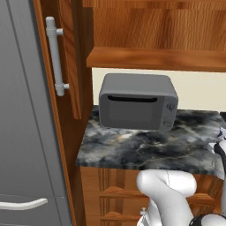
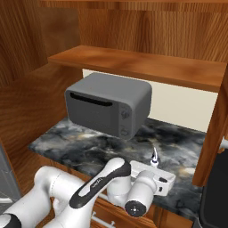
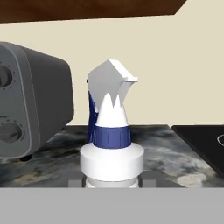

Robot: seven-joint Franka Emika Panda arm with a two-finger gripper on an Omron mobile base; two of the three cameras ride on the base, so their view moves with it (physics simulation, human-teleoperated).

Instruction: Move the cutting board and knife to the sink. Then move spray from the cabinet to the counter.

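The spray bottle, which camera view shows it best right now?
The hand view: the spray stands close and central, with its white trigger nozzle, blue collar and white shoulder plain, above the counter beside the grey microwave. The right base view shows just its small tip above the hand.

Cream wall (image 1: 194, 90) behind grey microwave (image 1: 137, 101); grey fridge (image 1: 22, 132) at left.

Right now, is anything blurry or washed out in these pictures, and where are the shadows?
Hand view: the spray is sharp, its white nozzle bright without glare. Left base view: a soft shadow lies under the toaster oven on the counter. Right base view: evenly lit, no blur.
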